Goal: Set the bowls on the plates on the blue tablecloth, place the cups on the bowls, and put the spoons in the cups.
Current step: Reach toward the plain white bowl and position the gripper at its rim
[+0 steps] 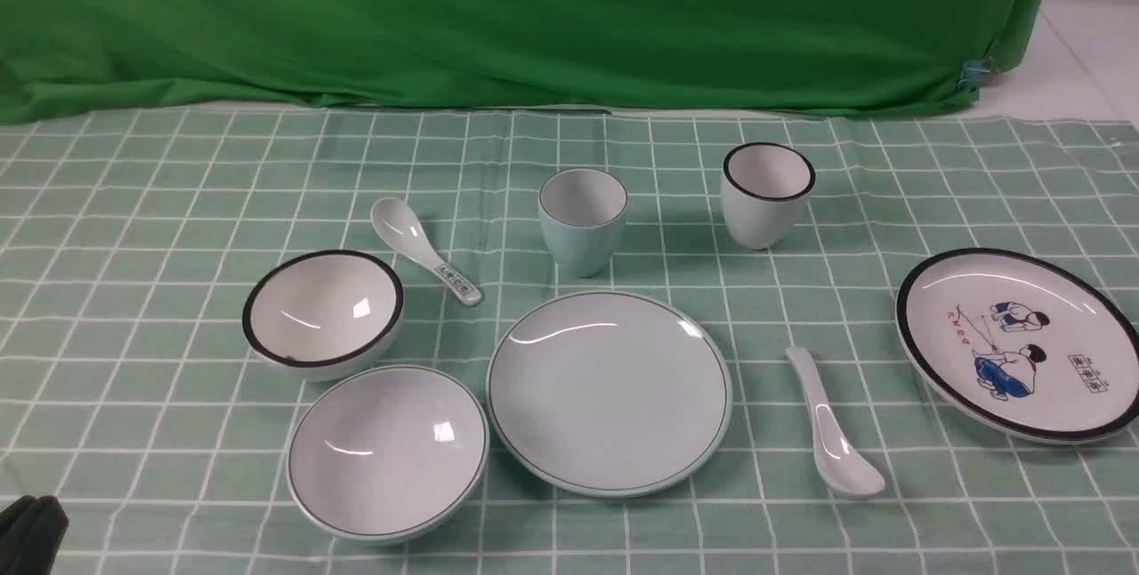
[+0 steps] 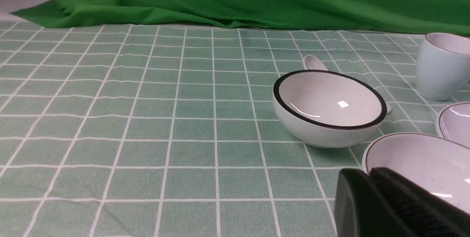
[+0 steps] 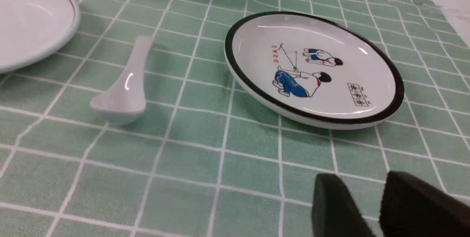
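Observation:
On the blue tablecloth (image 1: 133, 246) lie a pale blue plate (image 1: 609, 391) in the middle and a cartoon plate (image 1: 1019, 344) at right. The pale blue bowl (image 1: 388, 450) and the black-rimmed bowl (image 1: 322, 312) sit left of the blue plate. Behind stand the pale blue cup (image 1: 582, 219) and the black-rimmed cup (image 1: 767, 194). The marked spoon (image 1: 424, 249) lies by the black-rimmed bowl, and the plain spoon (image 1: 832, 428) lies between the plates. My left gripper (image 2: 368, 172) is shut and empty, well to the left of the blue bowl. My right gripper (image 3: 361, 174) is open and empty, near the cartoon plate (image 3: 312, 68).
A bright green backdrop cloth (image 1: 534, 14) hangs along the back edge. A white surface (image 1: 1086, 41) shows past the backdrop at far right. Bare checked cloth stretches left of the bowls and along the front.

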Robot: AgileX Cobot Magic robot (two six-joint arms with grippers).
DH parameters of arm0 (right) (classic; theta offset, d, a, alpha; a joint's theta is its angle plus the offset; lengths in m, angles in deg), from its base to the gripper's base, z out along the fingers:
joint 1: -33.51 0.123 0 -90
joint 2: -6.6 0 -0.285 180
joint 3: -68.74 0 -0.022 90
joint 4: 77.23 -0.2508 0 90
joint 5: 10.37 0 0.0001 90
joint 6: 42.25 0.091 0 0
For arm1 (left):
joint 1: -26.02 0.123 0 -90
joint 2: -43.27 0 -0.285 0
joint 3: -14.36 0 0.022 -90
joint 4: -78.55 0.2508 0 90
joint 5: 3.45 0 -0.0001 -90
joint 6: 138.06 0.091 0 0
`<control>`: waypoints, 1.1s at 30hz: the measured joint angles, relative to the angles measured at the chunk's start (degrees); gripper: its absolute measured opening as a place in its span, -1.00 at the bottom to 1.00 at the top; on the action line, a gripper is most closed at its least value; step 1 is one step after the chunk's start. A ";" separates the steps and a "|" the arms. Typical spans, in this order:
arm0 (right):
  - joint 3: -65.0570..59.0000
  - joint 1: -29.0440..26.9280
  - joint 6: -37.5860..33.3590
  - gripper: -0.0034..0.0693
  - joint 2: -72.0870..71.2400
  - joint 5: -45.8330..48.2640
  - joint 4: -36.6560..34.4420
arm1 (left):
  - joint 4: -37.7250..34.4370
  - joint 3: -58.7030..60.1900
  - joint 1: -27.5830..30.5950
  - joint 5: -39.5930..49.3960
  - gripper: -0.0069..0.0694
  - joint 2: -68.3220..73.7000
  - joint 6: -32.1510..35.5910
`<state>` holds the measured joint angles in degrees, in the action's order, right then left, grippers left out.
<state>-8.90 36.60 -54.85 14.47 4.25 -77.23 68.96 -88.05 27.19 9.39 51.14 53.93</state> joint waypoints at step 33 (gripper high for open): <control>0.00 0.00 12.61 -0.24 0.00 -7.45 -2.18 | -26.72 0.00 0.00 -21.43 -0.77 0.00 -7.10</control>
<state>-8.90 36.60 -42.25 14.47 -3.20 -79.41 42.24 -88.05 27.19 -12.04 51.14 46.83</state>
